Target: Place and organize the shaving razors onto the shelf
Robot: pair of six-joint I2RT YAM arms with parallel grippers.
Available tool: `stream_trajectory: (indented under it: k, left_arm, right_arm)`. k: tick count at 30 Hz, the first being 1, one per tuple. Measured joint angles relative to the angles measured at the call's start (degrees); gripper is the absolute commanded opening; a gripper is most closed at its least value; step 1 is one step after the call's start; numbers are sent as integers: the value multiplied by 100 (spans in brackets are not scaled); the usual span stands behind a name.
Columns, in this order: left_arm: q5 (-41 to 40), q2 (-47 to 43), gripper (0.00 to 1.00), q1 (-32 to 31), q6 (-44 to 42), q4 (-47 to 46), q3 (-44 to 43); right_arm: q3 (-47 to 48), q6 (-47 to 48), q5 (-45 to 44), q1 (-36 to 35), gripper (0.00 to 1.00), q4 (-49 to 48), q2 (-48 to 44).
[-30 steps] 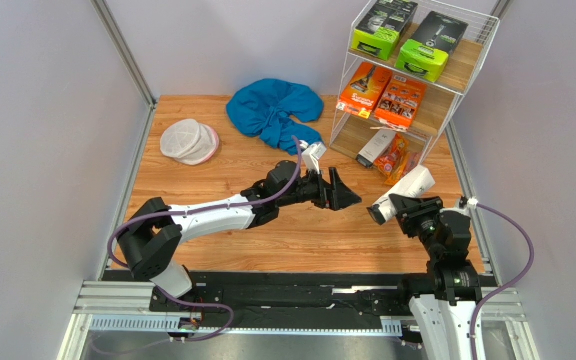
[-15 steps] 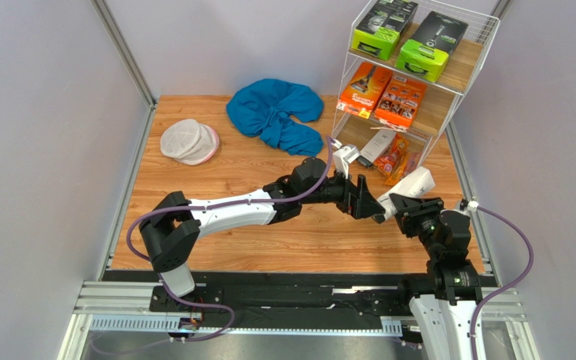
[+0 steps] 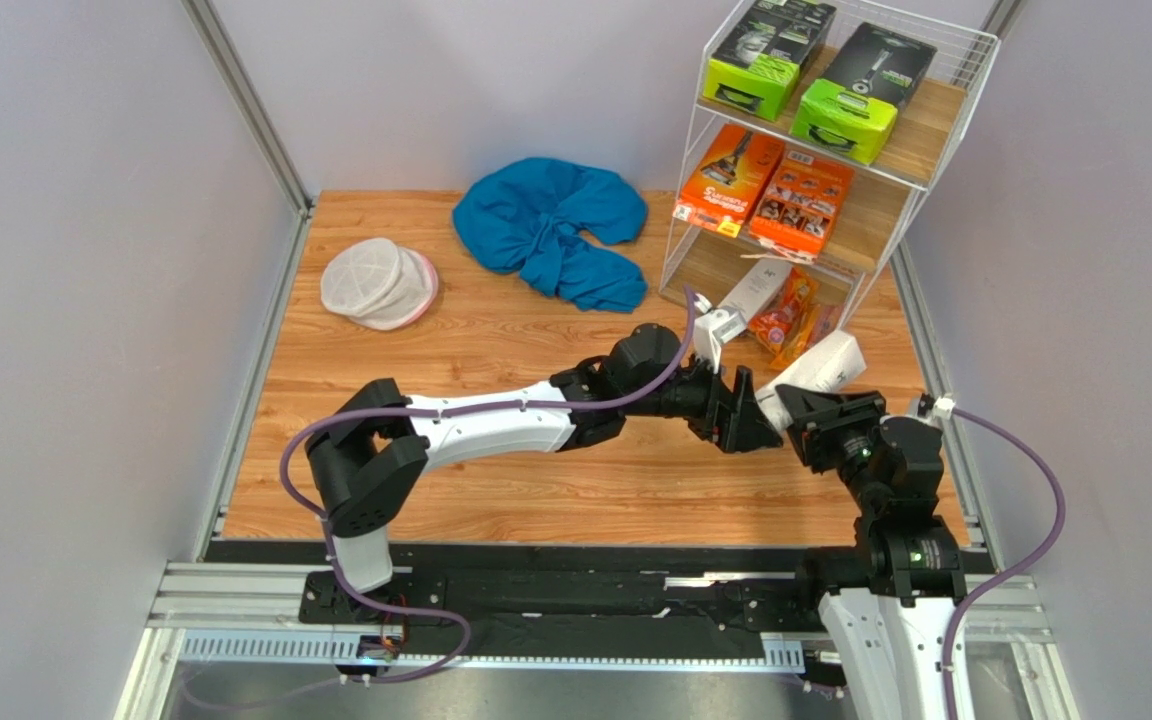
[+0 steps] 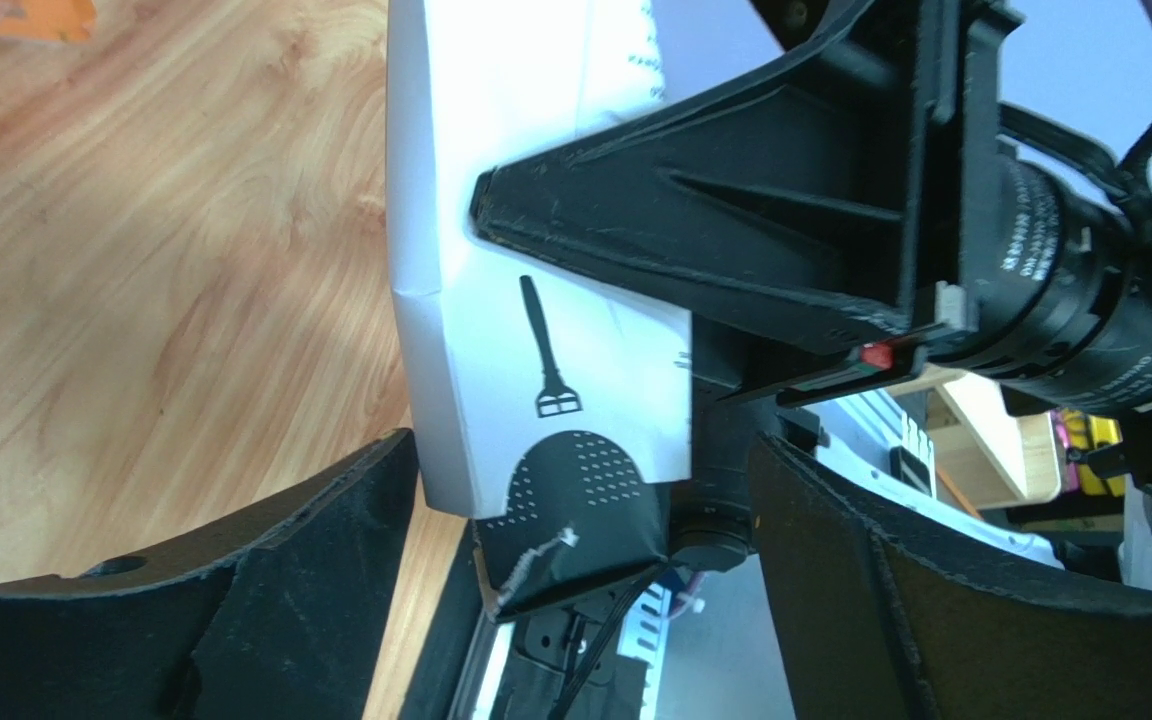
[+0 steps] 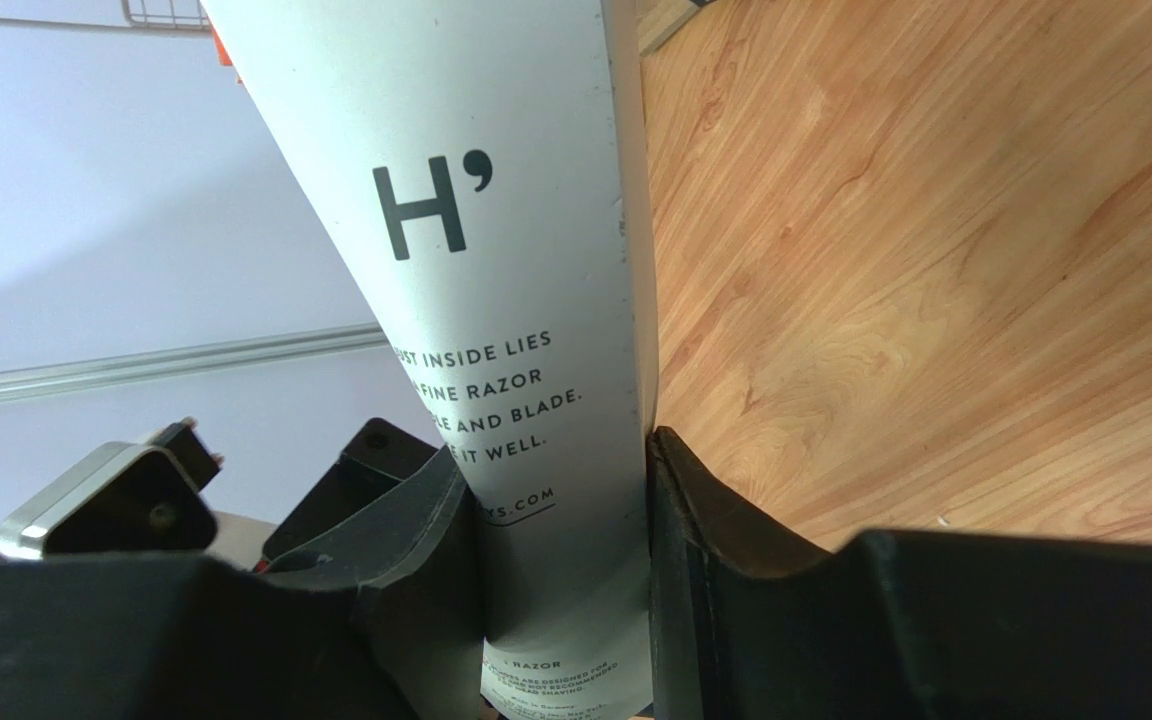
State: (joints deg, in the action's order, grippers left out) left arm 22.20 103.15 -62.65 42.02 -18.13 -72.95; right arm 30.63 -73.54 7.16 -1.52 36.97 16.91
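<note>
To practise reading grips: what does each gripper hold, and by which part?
The right gripper clamps the slim white razor box near one end. The left gripper straddles that end, jaws open, holding nothing.

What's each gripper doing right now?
Left gripper: open, straddling the slim white cardboard razor box.
Right gripper: closed, holding that box.

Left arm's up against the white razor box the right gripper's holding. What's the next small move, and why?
Probably close the left gripper on the white razor box. Its jaws straddle the box's free end, open and not yet pressing it, while the right gripper is shut on the box. Gripping first would let the right release without a drop.
</note>
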Motion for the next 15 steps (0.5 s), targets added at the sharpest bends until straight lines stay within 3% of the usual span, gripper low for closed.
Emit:
stream_trajectory:
  k: [7,14,15]
  left_arm:
    - [46,81,53,-35,20,-42,-2]
    - [9,79,42,-37,24,-48,-2]
    - [2,79,32,-37,22,-48,-2]
  right_arm:
    - [81,-22,162,0,25,-79,0]
    - [81,-17,203,11,29,-74,17]
    - [81,-17,208,11,36,-76,20]
